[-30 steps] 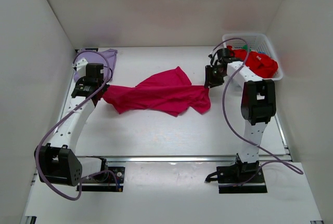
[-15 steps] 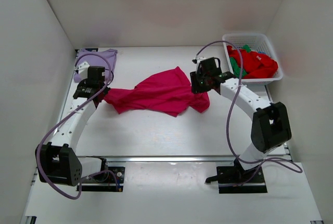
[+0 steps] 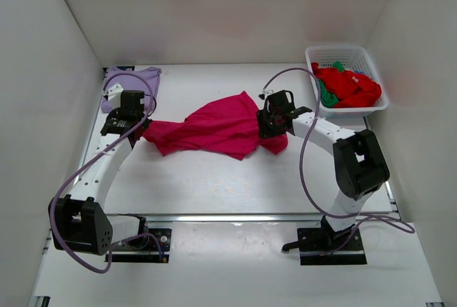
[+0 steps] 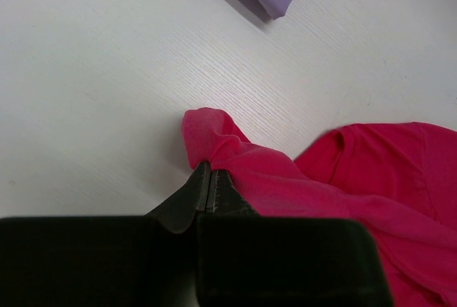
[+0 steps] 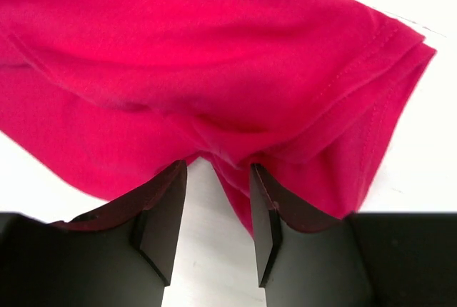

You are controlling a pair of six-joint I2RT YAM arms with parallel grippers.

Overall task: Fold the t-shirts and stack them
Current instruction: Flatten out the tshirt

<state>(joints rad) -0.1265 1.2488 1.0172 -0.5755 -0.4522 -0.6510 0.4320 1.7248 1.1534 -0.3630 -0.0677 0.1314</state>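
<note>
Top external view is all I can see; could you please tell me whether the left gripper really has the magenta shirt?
Observer: Yes. The left wrist view shows the left gripper shut on a bunched corner of the magenta shirt.
Operator: Thank you. And the other side?
Observer: The right gripper is open. Its jaws stand either side of a fold at the shirt's hem, and bare table shows between them.

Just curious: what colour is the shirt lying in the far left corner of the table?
The lavender shirt is a plain pale purple, clearest in the top external view.
</note>
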